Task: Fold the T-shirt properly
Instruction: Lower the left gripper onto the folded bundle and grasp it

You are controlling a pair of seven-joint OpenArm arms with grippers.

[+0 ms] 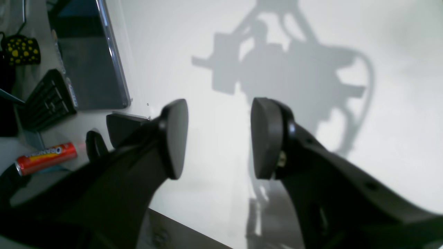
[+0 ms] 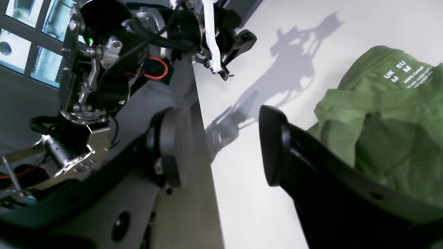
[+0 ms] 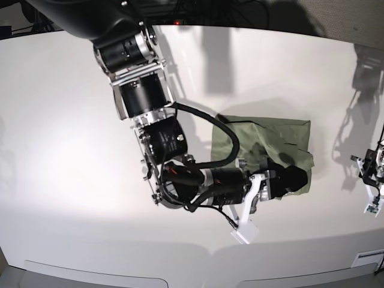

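Note:
The green T-shirt (image 3: 270,135) lies in a folded, wrinkled heap right of the table's middle. In the right wrist view the T-shirt (image 2: 391,124) fills the right side, its white printed label (image 2: 408,74) facing up. My right gripper (image 2: 221,148) is open with only bare white table between its fingers, the shirt just beside and behind the right finger (image 2: 277,148). From the base view, the right gripper (image 3: 294,177) hovers at the shirt's near edge. My left gripper (image 1: 218,138) is open over bare table, away from the cloth.
The left arm (image 3: 371,180) sits at the table's far right edge. Off the table on the left wrist side are a red can (image 1: 46,158), a dark panel (image 1: 90,58) and a black keyboard-like item (image 1: 48,100). The table edge (image 2: 207,162) runs beyond the right gripper.

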